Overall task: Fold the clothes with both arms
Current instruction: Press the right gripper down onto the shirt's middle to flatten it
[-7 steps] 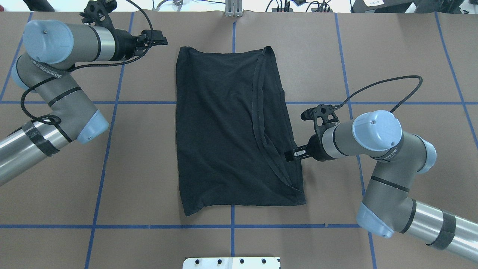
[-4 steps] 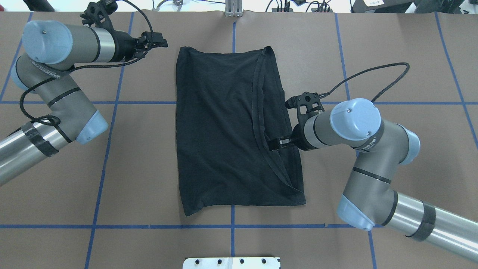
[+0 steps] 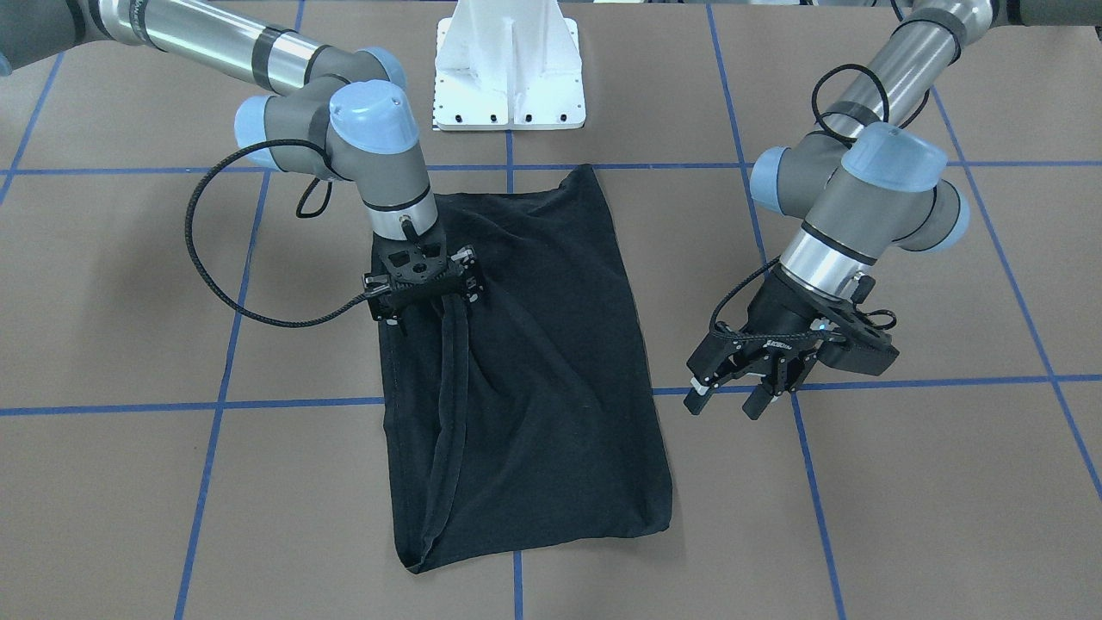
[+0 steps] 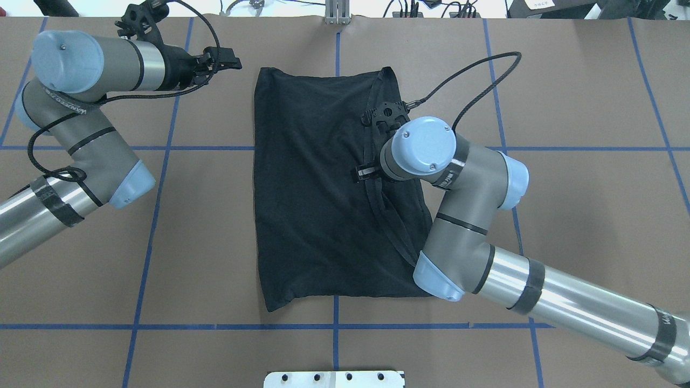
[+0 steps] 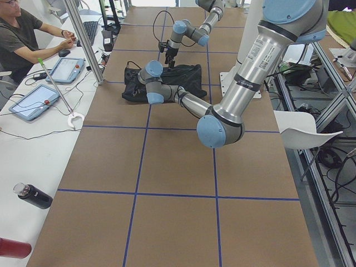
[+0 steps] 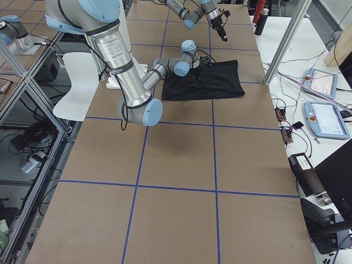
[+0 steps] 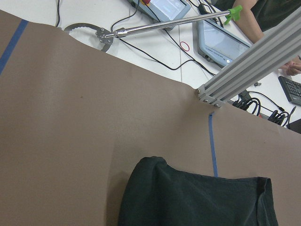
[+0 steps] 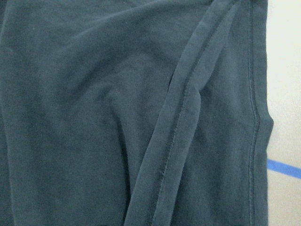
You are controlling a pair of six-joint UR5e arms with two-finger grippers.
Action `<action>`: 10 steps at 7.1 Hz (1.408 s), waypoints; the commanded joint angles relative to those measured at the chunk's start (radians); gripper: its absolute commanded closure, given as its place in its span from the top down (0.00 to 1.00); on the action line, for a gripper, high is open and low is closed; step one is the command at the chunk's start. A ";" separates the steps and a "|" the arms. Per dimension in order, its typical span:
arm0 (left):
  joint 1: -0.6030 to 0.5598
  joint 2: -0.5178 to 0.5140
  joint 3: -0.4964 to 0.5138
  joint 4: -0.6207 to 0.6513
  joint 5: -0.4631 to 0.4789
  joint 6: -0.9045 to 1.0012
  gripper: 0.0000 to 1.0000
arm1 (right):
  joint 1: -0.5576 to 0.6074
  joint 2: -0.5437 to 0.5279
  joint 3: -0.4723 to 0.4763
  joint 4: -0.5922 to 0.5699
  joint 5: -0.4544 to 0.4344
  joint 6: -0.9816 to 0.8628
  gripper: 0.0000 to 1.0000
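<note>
The black T-shirt (image 4: 307, 188) (image 3: 551, 362) lies in the middle of the table, folded into a long rectangle. A hem band (image 4: 372, 118) (image 8: 178, 122) runs along its length. My right gripper (image 4: 360, 175) (image 3: 426, 301) points down onto that band, roughly halfway along the shirt. Its fingertips are black against black cloth, but they are open and do not grip it. My left gripper (image 4: 229, 56) (image 3: 727, 403) hovers open beside the shirt's far left corner and holds nothing. The left wrist view shows that corner (image 7: 150, 169).
The white pedestal base (image 3: 508, 77) stands at the robot's edge of the table. My right forearm (image 4: 539, 293) covers the shirt's near right corner, and its cable (image 4: 469, 73) loops over the table. An aluminium post (image 7: 249, 66), tablets and a seated person (image 5: 22, 33) are beyond the far edge.
My right gripper has travelled from the shirt's right edge leftward and away from the robot, ending on the hem band. The shirt's visible outline looks unchanged, and the left arm has barely moved.
</note>
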 commanded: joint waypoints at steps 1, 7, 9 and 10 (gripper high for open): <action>0.000 0.000 0.000 -0.002 0.000 0.000 1.00 | 0.003 0.059 -0.086 -0.006 -0.046 -0.050 0.76; 0.000 0.000 -0.002 -0.003 0.000 0.000 1.00 | 0.001 0.118 -0.161 -0.110 -0.042 -0.110 0.78; 0.000 -0.001 -0.002 -0.003 0.000 0.000 1.00 | 0.001 0.110 -0.082 -0.230 -0.017 -0.110 0.78; 0.000 -0.001 -0.002 -0.003 0.000 0.000 1.00 | 0.001 0.095 -0.078 -0.229 -0.017 -0.112 0.78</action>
